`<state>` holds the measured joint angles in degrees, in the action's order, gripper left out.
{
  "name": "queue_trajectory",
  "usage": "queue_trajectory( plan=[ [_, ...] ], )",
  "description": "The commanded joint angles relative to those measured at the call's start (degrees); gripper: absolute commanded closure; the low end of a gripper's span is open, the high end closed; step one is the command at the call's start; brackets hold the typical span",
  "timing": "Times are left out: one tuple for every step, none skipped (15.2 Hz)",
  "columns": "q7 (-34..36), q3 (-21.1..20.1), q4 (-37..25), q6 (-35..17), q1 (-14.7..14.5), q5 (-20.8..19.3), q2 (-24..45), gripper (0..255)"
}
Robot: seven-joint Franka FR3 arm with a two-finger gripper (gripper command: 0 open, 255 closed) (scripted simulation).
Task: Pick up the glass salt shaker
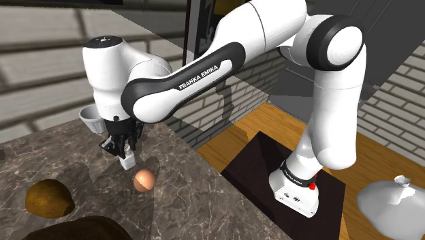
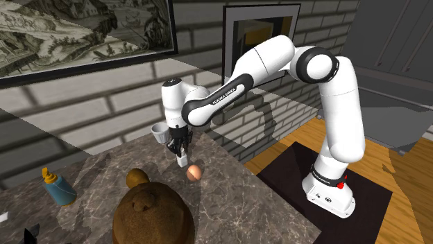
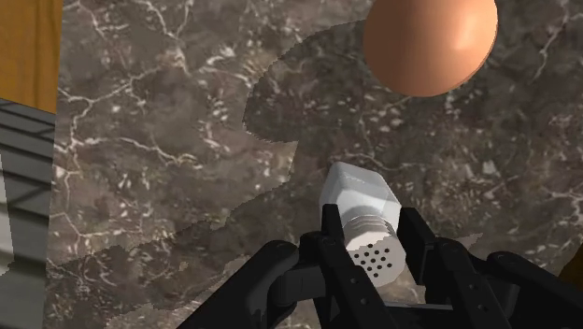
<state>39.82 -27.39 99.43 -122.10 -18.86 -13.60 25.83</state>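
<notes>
The jaws are clenched on the salt shaker (image 3: 360, 193), one finger on each side of its perforated cap end, a high hold that probably keeps the fingers off the dark marbled worktop (image 3: 149, 140). Note that its white body points down at the stone, near the brown egg (image 3: 430, 42); you cannot tell whether the base has lifted. The arm (image 1: 197, 76) reads FRANKA EMIKA; the shaker shows no label.

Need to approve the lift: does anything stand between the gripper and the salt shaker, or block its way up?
Nothing visible does. The gripper clasps the white salt shaker at its perforated cap. The egg lies beside it on the marbled counter, apart from it, leaving the way up free.
</notes>
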Motion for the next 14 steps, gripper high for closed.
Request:
queue_trajectory(
  plan=[
    [0.0,0.0,0.0,0.0,0.0,0.0,0.0,255],
    [0.0,0.0,0.0,0.0,0.0,0.0,0.0,255],
    [0.0,0.0,0.0,0.0,0.0,0.0,0.0,255],
    [0.0,0.0,0.0,0.0,0.0,0.0,0.0,255],
    [0.0,0.0,0.1,0.0,0.0,0.0,0.0,255],
    [-0.1,-0.1,-0.2,0.6,0.1,0.2,-0.4,255],
    [-0.3,-0.2,-0.5,1.2,0.1,0.4,-0.7,255],
    [-0.4,-0.3,-0.8,1.8,0.2,0.6,-1.1,255],
    [-0.5,-0.4,-1.1,2.4,0.3,0.8,-1.4,255],
    [-0.6,-0.5,-1.5,3.0,0.3,1.0,-1.7,255],
    [-0.8,-0.6,-1.8,3.7,0.4,1.2,-2.0,255],
    [-0.9,-0.7,-2.2,4.3,0.4,1.4,-2.3,255],
    [-1.0,-0.8,-2.6,5.0,0.4,1.6,-2.6,255],
    [-1.1,-0.9,-3.0,5.6,0.5,1.8,-2.9,255]
  ],
)
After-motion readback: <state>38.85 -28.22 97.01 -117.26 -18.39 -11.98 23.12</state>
